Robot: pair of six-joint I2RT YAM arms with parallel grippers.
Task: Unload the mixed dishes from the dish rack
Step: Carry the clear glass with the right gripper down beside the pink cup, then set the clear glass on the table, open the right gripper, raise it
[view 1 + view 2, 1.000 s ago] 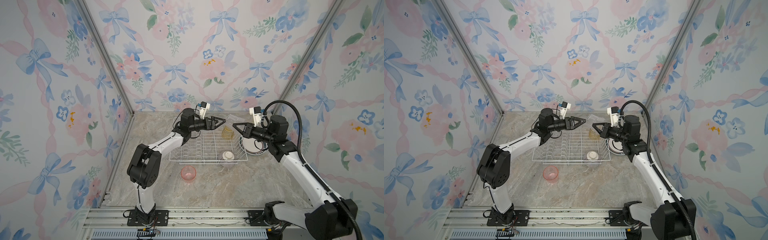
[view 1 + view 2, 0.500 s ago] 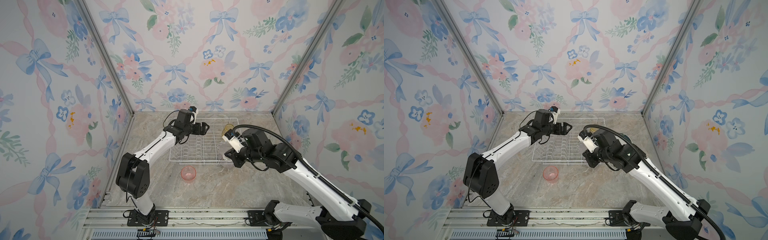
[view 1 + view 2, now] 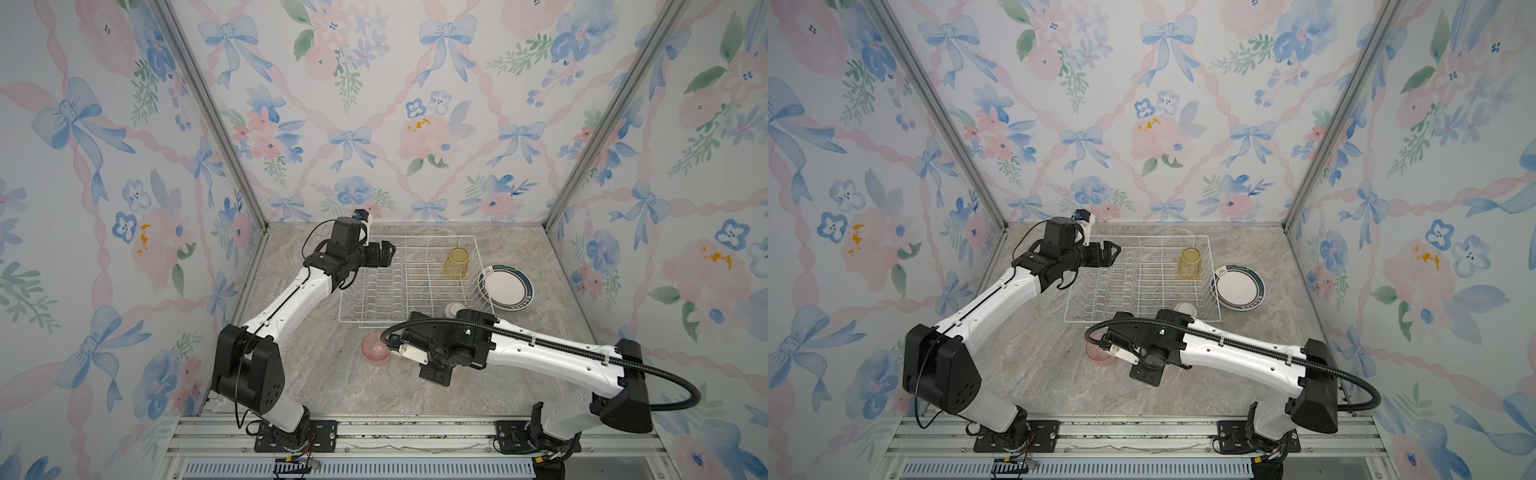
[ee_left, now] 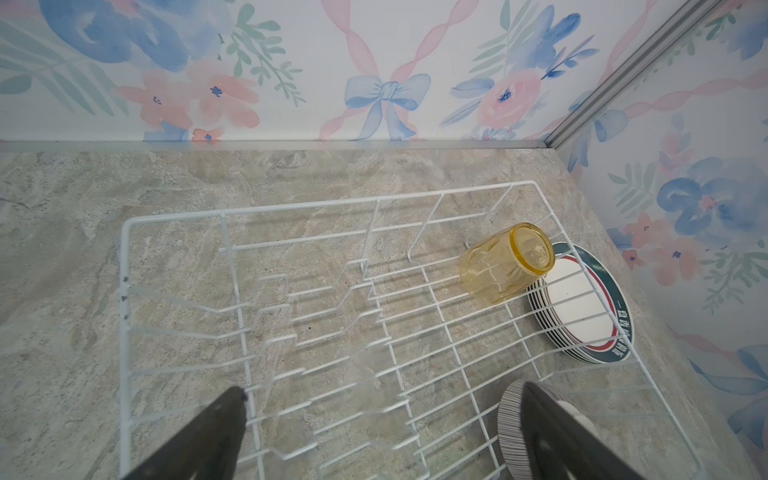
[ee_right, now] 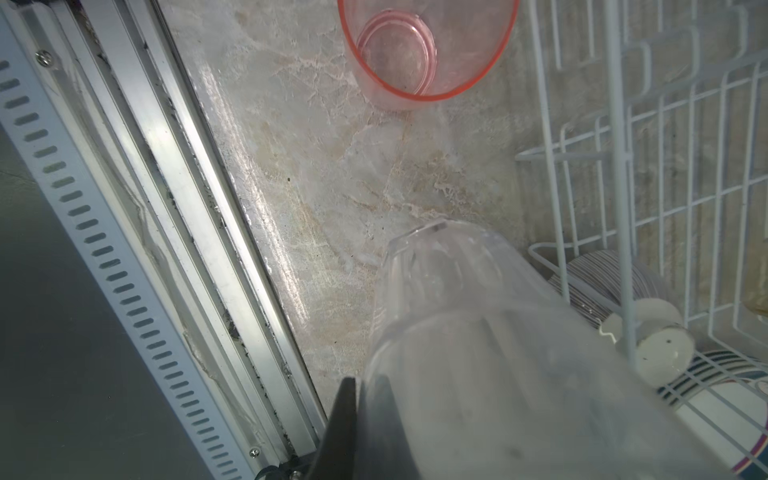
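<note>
The left arm [image 3: 291,303] is stretching up to the far left corner of the dish rack [image 3: 428,237], its left claw [image 3: 384,254] hanging level above that corner with jaws spread wide and empty, pointing across the rack. The right arm [image 3: 540,353] is lying low along the rack's near side, wrist bent just in front of the near edge. In the right wrist view, the right claw [image 5: 365,395] is pinching the wall of a clear tumbler [image 5: 478,332], jaws almost together.
</note>
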